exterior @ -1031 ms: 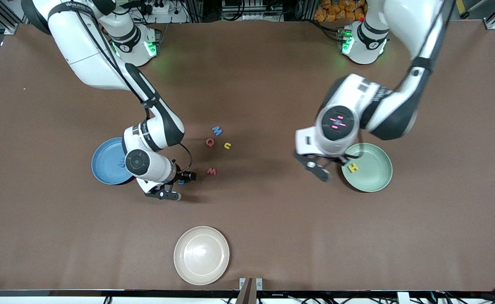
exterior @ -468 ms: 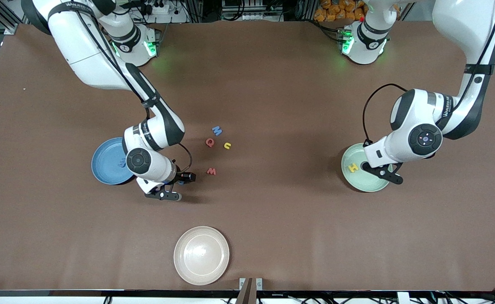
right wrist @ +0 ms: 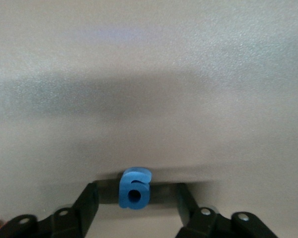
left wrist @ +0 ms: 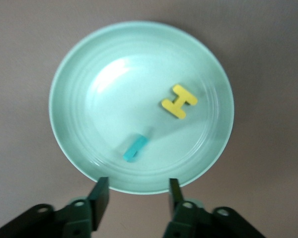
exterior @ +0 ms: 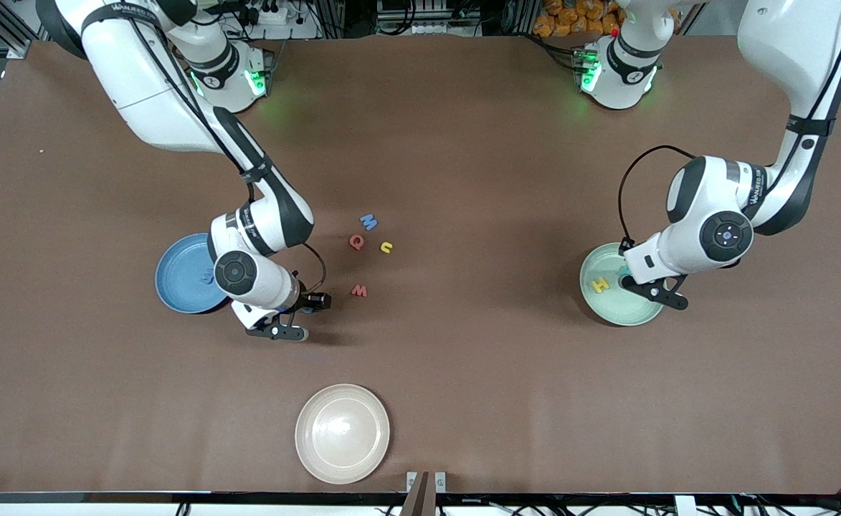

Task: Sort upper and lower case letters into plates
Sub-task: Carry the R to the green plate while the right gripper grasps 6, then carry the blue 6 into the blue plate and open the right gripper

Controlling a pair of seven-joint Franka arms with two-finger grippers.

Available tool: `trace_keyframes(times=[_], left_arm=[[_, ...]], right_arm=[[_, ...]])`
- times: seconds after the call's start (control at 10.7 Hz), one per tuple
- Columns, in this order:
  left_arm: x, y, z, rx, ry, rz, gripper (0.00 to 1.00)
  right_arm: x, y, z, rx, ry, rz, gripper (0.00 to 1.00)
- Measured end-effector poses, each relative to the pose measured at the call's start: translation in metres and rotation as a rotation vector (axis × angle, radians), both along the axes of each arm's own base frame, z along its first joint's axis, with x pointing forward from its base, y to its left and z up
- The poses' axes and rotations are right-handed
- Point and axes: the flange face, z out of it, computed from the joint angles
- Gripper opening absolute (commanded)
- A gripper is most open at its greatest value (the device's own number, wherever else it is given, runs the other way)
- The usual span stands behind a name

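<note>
Broadly: brown tabletop point(exterior: 463, 143) is lying mostly bare, with wide open room along the edge nearest the front camera and at both ends.
Left gripper point(left wrist: 137, 196): hovering over the rim of the mint plate point(left wrist: 69, 74); fingers point(left wrist: 100, 196) are standing apart, holding nothing.
Mint plate contents: yellow H point(left wrist: 179, 101) is lying flat in it; a teal letter point(left wrist: 135, 148) is sitting tilted on edge near the H, not touching it; which letter it is cannot be told.
Right gripper point(right wrist: 135, 198): sitting low at the tabletop, just beside the blue plate point(exterior: 180, 276); fingers point(right wrist: 89, 201) are standing spread either side of a blue letter point(right wrist: 134, 188), gaps showing both sides, no grip.
Blue plate: right arm's wrist is covering part of its rim; contents cannot be made out.
Loose letters: blue M point(exterior: 368, 221), red Q point(exterior: 356, 241), yellow u point(exterior: 386, 247) are clustering mid-table; red M point(exterior: 360, 290) is lying nearer the front camera, near the right gripper.
Cream plate point(exterior: 342, 433): sitting near the front edge, well apart from everything.
</note>
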Motion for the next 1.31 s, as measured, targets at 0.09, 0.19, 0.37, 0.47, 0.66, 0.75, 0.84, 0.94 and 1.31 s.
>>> trace_keyframes(times=[0.09,0.19,0.37,0.47,0.66,0.75,0.84,0.94,1.31], left_arm=[[0.009,-0.002,0.013,-0.004,-0.03,0.003,1.0],[0.019,-0.003,0.028,-0.006,-0.055,0.008,1.0],[0.037,-0.001,0.067,0.003,-0.069,0.021,1.0],[0.044,-0.002,0.089,0.007,-0.075,0.024,1.0],[0.051,-0.014,0.123,0.011,-0.085,0.013,1.0],[0.053,-0.02,0.134,0.007,-0.096,0.006,1.0],[0.054,-0.024,0.141,0.002,-0.108,0.003,1.0],[0.055,-0.028,0.148,-0.014,-0.115,0.005,1.0],[0.05,-0.056,0.167,-0.07,-0.134,-0.004,1.0]], right_arm=[[0.0,-0.001,0.0,-0.001,0.0,-0.001,0.53],[0.0,-0.001,0.0,-0.001,0.0,-0.001,0.45],[0.002,0.0,0.003,0.002,-0.007,-0.001,0.34],[0.002,0.0,0.003,0.003,-0.008,-0.001,0.31],[0.002,0.001,0.004,0.005,-0.012,-0.001,0.22],[0.002,0.001,0.007,0.005,-0.014,0.0,0.14],[0.002,0.001,0.007,0.005,-0.014,-0.001,0.08],[0.002,0.001,0.007,0.005,-0.014,-0.001,0.04],[0.008,-0.015,0.017,-0.005,0.011,0.002,0.0]])
